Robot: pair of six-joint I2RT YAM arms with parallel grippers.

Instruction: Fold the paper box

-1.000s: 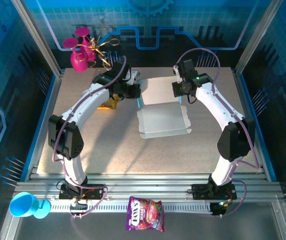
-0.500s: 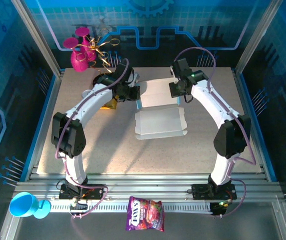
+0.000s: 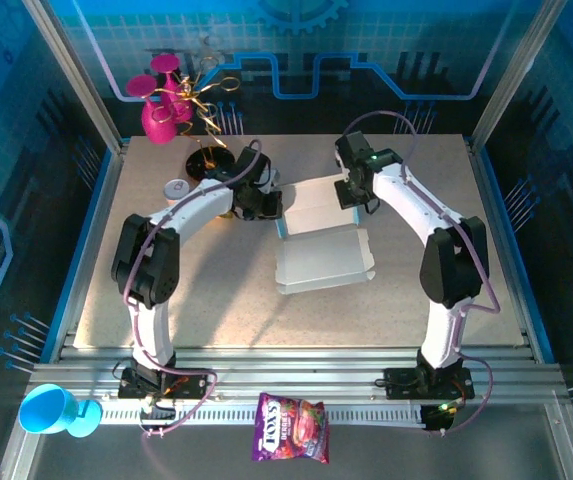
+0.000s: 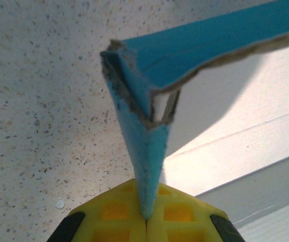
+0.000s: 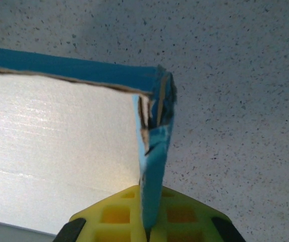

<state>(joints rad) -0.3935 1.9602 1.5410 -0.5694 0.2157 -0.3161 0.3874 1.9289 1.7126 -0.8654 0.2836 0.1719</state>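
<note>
paper box (image 3: 323, 240) at centre of table (image 3: 196, 290); left gripper (image 4: 147, 222) and right gripper (image 5: 147, 227) each pinched tight on a far corner flap, presumably to raise the far panel along its crease

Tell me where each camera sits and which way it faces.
Top external: above and behind the arms, looking down on the table and paper box; both arms show whole.
Left wrist: looks along the left gripper, shut on a box corner.
Right wrist: likewise, right gripper shut on another corner.
Shared: every view holds the box.
</note>
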